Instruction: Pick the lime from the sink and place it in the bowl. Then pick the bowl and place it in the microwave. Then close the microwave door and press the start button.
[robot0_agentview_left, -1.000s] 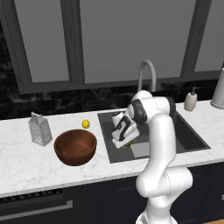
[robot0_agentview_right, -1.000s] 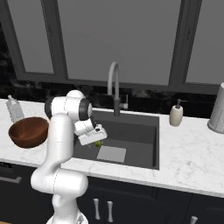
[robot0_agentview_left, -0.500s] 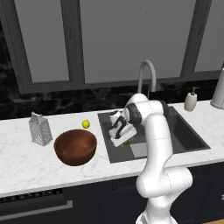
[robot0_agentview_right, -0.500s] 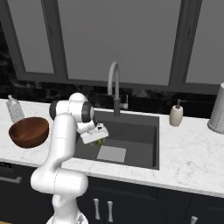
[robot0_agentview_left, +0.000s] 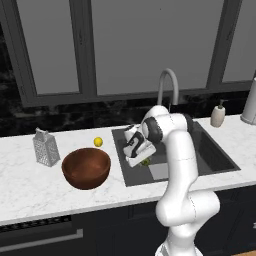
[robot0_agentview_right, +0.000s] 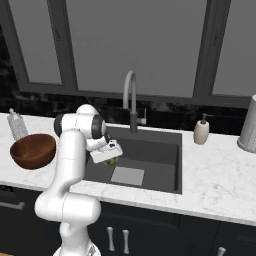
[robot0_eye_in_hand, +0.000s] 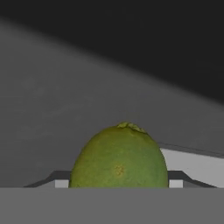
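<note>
1. Lime sat low in the sink, just over the dark floor just beside the pale square patch, and in the hand view it bulged up between the two dark finger tips.
2. Compared with a second earlier, the end effector had barely moved and was still low in the left part of the basin, so that the fruit showed as a green spot right under the hand in both base views.
3. The jaws, fully spread half a second before, had closed around the lime; in the hand view it sat held between the pads, so I judged the grasp as secure.
4. That put the task at its very first step: the lime was only just starting to rise, and the wooden bowl stood empty on the tabletop to the left of the sink, near the box grater.
5. A brighter lemon lay on the tabletop behind the bowl, well apart from the hand, so there was no mix-up of fruit.
6. Next, in my judgement, the gripped lime needed to be lifted on out of the sink.
</note>
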